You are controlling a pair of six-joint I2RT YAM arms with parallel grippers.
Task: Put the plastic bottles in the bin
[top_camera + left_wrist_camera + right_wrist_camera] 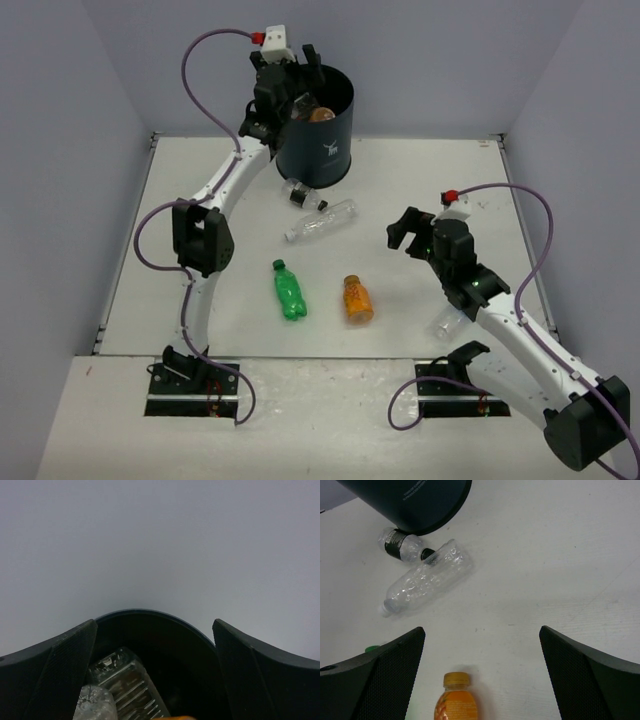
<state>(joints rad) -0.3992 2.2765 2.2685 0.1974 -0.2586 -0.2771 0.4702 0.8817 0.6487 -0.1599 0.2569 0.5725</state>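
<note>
White bench (pixel 200 330) fills the grey-walled room. Nearest me a green bottle (pixel 288 291) and an orange bottle (pixel 357 299) lie apart, and a clear bottle (pixel 447 322) lies half under the right arm. The right hand (pixel 400 228) hovers, spread wide and empty. Beyond it a long clear bottle (pixel 322 220) lies just beside a black-capped bottle (pixel 300 194) at the foot of the bin (pixel 315 150). Over the bin's mouth the left hand (pixel 303 78) hangs open, with a second orange bottle (pixel 321 115) inside.

The dark bin (pixel 325 150) is standing upright, holding clear bottles (pixel 125 680) and an orange one (pixel 320 115). Just before it a black-capped bottle (pixel 300 194) and a long clear bottle (pixel 322 220) are lying, touching. Nearer, a green bottle (pixel 288 290) and an orange bottle (pixel 357 299) are lying apart.
</note>
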